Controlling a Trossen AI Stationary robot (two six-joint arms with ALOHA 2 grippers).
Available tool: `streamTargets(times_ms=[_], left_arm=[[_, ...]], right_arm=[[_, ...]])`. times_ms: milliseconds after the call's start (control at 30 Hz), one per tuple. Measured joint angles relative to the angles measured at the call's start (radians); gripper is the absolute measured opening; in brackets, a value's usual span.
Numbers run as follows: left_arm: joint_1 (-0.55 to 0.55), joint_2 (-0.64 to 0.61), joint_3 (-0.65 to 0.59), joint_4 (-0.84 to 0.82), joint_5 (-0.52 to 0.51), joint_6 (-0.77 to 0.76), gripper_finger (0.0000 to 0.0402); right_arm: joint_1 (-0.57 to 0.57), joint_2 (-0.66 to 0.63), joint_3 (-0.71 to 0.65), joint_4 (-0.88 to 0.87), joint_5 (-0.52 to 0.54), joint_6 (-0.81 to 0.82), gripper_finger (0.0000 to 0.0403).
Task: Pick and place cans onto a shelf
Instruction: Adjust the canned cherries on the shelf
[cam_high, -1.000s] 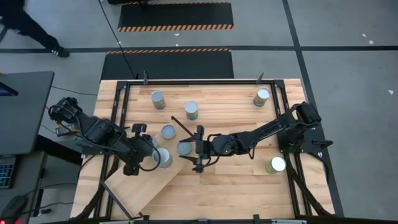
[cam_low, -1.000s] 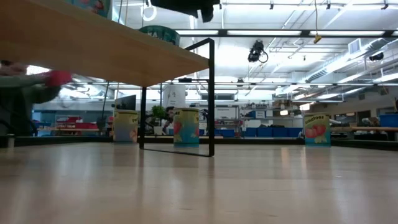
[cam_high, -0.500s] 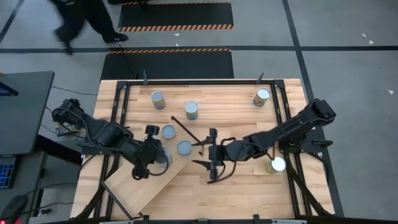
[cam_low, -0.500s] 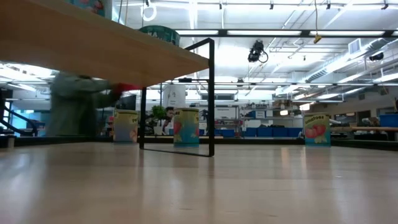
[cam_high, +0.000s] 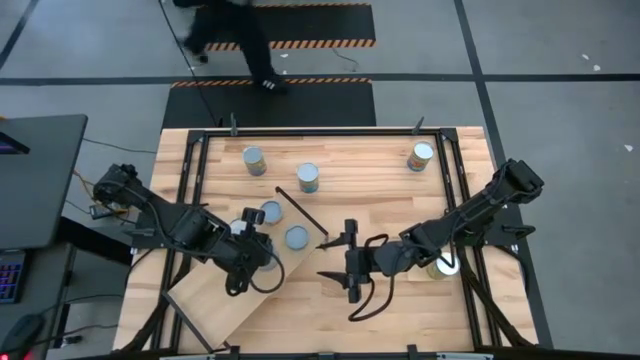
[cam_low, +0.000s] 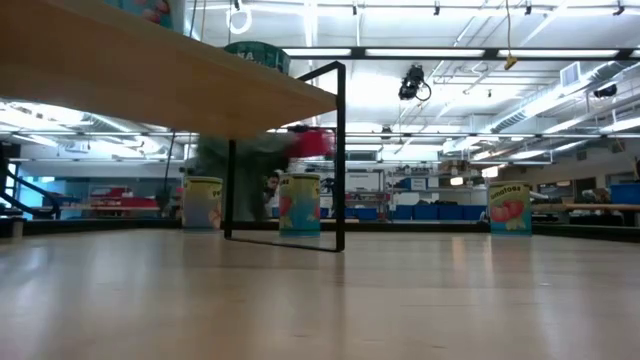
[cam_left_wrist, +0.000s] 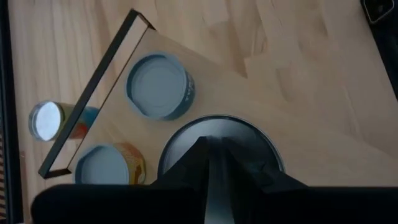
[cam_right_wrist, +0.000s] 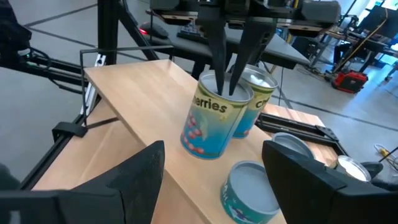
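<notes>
Four cans (cam_high: 296, 237) stand upright on the shelf (cam_high: 215, 300), clustered at its end nearest the table's middle. Left gripper (cam_high: 252, 258) is right over one of them, fingers (cam_right_wrist: 219, 59) pinched together, tips down on the silver lid and not around the can. Right gripper (cam_high: 328, 260) hangs just beside the shelf's corner, jaws spread wide, holding nothing. Four more cans are well apart out on the tabletop (cam_high: 400, 320). Beyond the table, a person (cam_high: 235, 35) walks past.
</notes>
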Motion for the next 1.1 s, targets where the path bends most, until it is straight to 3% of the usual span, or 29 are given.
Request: streamTargets(times_ms=[533, 700, 833, 1000, 1100], left_arm=[[0.002, -0.001, -0.001, 0.058, 0.032, 0.028, 0.0050], [0.002, -0.005, 0.072, 0.045, 0.023, 0.027, 0.0050], [0.002, -0.006, 0.151, -0.113, 0.014, -0.029, 0.0050], [0.003, -0.041, 0.154, -0.360, 0.009, -0.245, 0.0050], [0.003, -0.075, 0.098, -0.345, 0.014, -0.302, 0.0043]], right_arm=[[0.005, 0.000, 0.000, 0.000, 0.002, -0.004, 0.0276], [0.002, 0.000, 0.000, 0.004, 0.002, -0.007, 0.0276], [-0.004, 0.000, 0.000, -0.004, 0.003, 0.000, 0.0276], [-0.002, 0.000, 0.000, -0.024, 0.003, 0.003, 0.0276], [0.000, 0.000, 0.000, -0.025, 0.003, 0.003, 0.0276]])
